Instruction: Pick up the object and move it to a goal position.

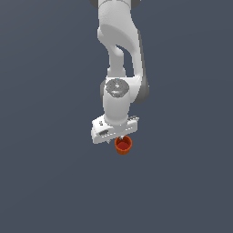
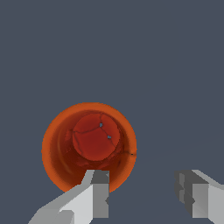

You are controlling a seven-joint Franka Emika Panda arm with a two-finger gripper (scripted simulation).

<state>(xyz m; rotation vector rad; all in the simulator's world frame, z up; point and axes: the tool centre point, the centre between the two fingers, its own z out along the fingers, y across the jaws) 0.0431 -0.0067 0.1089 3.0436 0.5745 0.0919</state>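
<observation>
The red-orange cup point(image 1: 123, 145) stands upright on the grey floor, just below the white gripper point(image 1: 117, 138) in the exterior view. In the wrist view I look down into the cup point(image 2: 89, 144), with its thick orange rim and darker red inside. The gripper point(image 2: 145, 194) is open. One finger point(image 2: 98, 194) is over the cup's rim and mouth. The other finger point(image 2: 197, 197) is outside the cup, over bare floor. Part of the cup's wall lies between the two fingers. I cannot tell whether a finger touches the cup.
The flat dark grey floor point(image 1: 54, 182) spreads all around. The white arm point(image 1: 119, 54) rises from the gripper toward the top of the exterior view. No other object shows.
</observation>
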